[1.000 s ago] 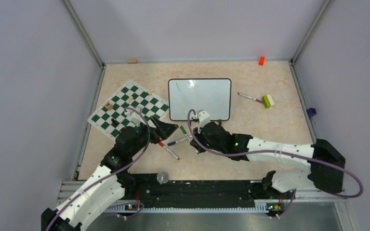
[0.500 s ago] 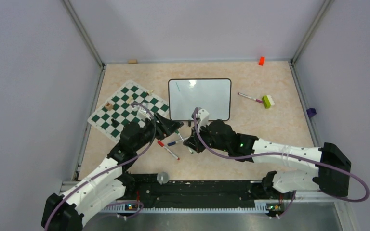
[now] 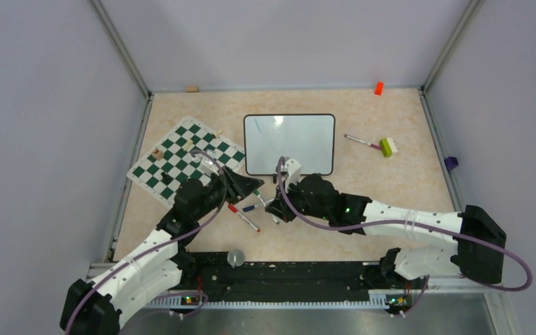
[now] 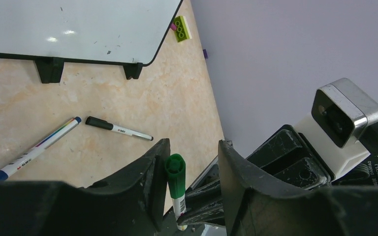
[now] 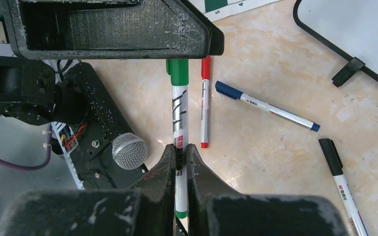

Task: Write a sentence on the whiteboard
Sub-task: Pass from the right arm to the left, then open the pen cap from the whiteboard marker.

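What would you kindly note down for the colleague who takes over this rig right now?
The right pincer is shut on the white-barrelled green-capped marker, gripping it mid-barrel.
The left pincer is open, with its fingers on either side of the marker's green cap, not clamped.
The small white rectangular whiteboard with a thin black frame sits just beyond both pincers. It shows faint smudges and a short pen line near its top left corner.
Done: the marker is in hand.
Left: pull off the cap, then write the whole sentence.
A red-capped pen, a blue-capped pen and a black-capped pen lie loose nearby.
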You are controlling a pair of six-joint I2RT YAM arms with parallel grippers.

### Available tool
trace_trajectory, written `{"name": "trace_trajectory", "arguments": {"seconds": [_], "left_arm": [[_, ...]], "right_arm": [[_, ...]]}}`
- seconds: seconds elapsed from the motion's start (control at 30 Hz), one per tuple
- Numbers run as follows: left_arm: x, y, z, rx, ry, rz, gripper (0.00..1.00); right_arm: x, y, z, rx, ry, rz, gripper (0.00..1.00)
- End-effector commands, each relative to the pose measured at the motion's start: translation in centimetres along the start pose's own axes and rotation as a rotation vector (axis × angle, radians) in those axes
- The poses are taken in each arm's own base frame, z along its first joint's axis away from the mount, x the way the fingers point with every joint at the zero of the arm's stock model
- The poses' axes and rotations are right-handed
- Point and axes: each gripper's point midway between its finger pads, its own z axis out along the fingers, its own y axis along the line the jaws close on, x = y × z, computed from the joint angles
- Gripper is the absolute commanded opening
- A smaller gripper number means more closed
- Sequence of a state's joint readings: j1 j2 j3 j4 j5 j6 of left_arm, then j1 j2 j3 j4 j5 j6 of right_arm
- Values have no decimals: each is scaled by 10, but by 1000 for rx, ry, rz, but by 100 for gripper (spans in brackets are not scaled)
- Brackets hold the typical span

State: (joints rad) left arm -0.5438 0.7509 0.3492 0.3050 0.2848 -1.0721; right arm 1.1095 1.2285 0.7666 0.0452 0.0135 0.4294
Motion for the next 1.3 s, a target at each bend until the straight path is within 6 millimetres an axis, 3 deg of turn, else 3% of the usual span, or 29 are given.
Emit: {"name": "trace_trajectory", "arguments": {"seconds": [0.0,0.17,0.33,0.43,0.47,0.53,0.6,0.77,0.93,1.1,1.2,1.27], "left_arm": [[-1,-11,0,55,2,18,43],[0,-6,1,26,15,25,5],[2,-8,2,29,31,35,0],[-9,-12,0,36,-26,27,0],[-16,-12,0,31,-72,12,0],[-30,-19,-4,58,-152,-19,0],[-45,-36,-9,129,-231,-46,0],[-80,-87,-24,333,-386,-71,0],[-95,-122,-30,437,-401,-79,0],[-94,-131,-31,457,-375,-94,0],[-92,-132,-34,480,-373,-114,0],[-92,-132,-37,488,-376,-124,0]], "right_arm": [[-29,9,3,-22,-75,3,0],[-31,8,4,-19,-78,4,0],[-41,7,4,-21,-97,5,0],[-51,4,4,-3,-124,36,56],[-55,4,3,-2,-142,53,66],[-67,2,0,1,-204,108,75],[-89,2,-9,-25,-333,206,74],[-125,-1,-50,-178,-695,517,56],[-148,30,-63,-363,-760,489,55],[-152,47,-67,-461,-761,459,48],[-154,55,-68,-507,-763,442,28],[-154,58,-68,-528,-758,438,26]]}}
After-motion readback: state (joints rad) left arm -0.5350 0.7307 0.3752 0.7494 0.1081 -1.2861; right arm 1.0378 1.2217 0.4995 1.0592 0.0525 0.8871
